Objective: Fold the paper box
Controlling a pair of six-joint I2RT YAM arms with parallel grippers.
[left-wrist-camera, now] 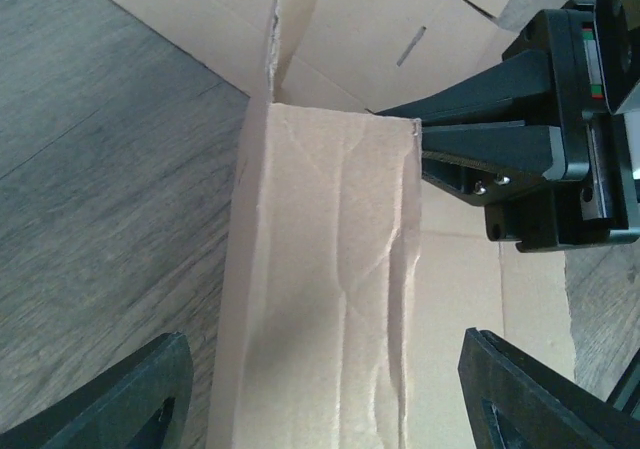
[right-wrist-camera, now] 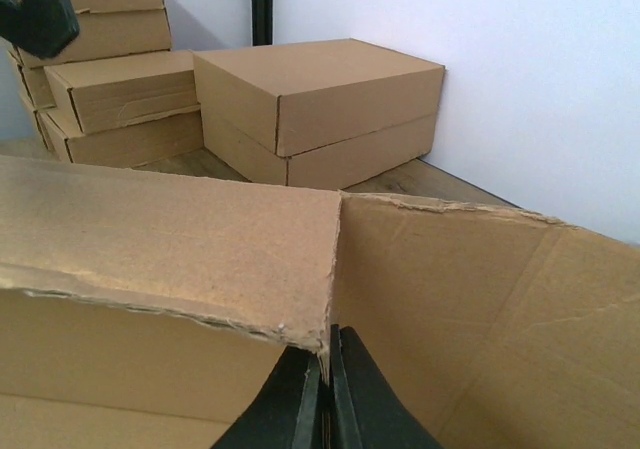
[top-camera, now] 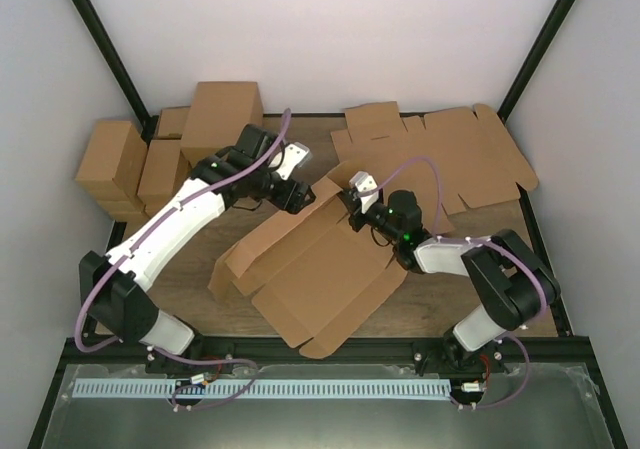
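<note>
The paper box (top-camera: 318, 269) lies half-formed at the centre of the table (top-camera: 190, 269) in the top view. Its panels are spread flat toward 7 o'clock and one side wall is raised at its 12 o'clock end. What lies inside that raised corner cannot be told.

The right gripper (right-wrist-camera: 325, 357) has its jaws pressed almost together on the ragged top edge of that wall, at the corner. The left gripper (left-wrist-camera: 325, 354) has its jaws spread wide, with the upright wall between the two fingers, and it grips nothing.

Closed cartons (top-camera: 205, 119) are stacked at 10 to 11 o'clock, their contents hidden. A flat cardboard blank (top-camera: 450, 154) lies at 1 o'clock.

Only the left wrist view shows the wall's wrinkled face and the right gripper pinching its corner. Only the right wrist view shows the cartons' shut lids from the side.
</note>
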